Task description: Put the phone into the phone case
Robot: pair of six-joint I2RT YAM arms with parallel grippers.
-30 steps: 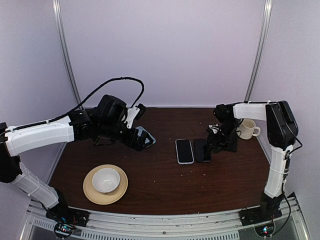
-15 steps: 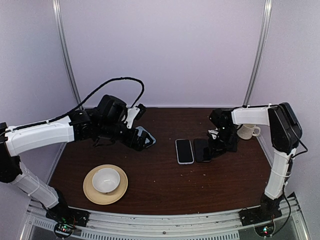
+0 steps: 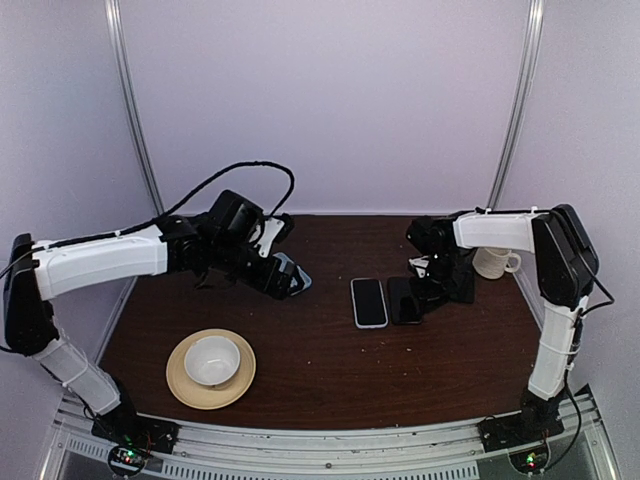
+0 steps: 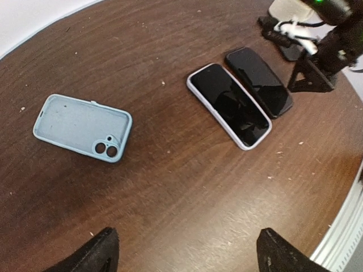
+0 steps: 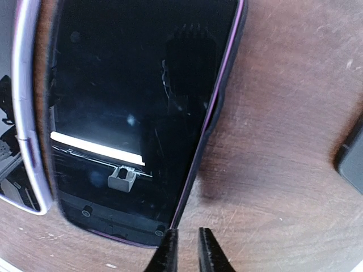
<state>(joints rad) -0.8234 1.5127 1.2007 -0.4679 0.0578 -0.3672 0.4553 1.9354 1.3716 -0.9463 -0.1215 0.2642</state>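
Observation:
The phone (image 5: 136, 113), an all-black slab with a glossy screen, lies flat on the table beside a second phone with a light rim (image 4: 229, 106). In the overhead view the phone (image 3: 404, 300) is the right one of the pair. My right gripper (image 5: 188, 249) stands low at its right long edge near a corner, jaws almost together with nothing between them, and one fingertip (image 5: 168, 249) touches that edge. The phone case (image 4: 82, 127) lies apart at the left, light-blue inside up, camera holes showing. My left gripper (image 4: 190, 255) hovers open above the table near the case.
A white mug (image 3: 492, 260) stands at the back right, behind the right gripper. A white bowl (image 3: 211, 360) sits on a tan plate (image 3: 180, 388) at the front left. The light-rimmed phone (image 3: 368, 302) lies directly against the black one's left side.
The right gripper has narrowed its jaws at the black phone's right edge. The left arm has swung slightly right, its gripper staying wide over the case.

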